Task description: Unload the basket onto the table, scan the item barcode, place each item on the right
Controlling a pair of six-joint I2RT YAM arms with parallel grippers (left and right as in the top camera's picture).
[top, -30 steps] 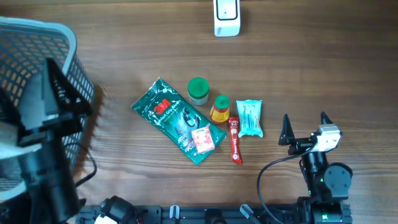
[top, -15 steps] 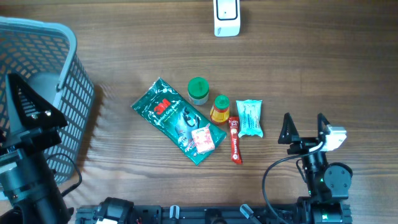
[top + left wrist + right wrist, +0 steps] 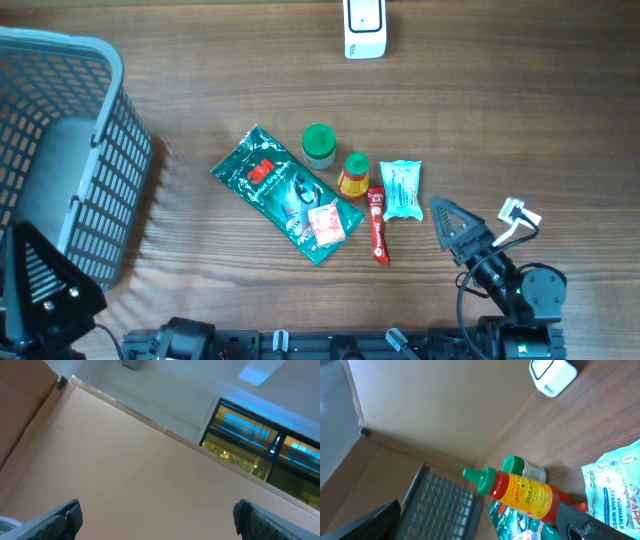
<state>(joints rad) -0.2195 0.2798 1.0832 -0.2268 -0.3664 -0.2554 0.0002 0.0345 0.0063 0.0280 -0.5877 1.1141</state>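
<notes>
Far left, the left gripper [image 3: 159, 519] has its jaws spread wide, holding nothing. The items, from green pouch [image 3: 285, 195] to tissue packet [image 3: 402, 188], lie mid-table, well apart from the scanner [image 3: 364, 28]. The right gripper [image 3: 458, 228], jaws also spread and empty, hovers just beside the packet.

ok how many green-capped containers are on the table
2: the green-lidded jar beside the green pouch, and the sauce bottle just right of it. None looks hidden.
</notes>
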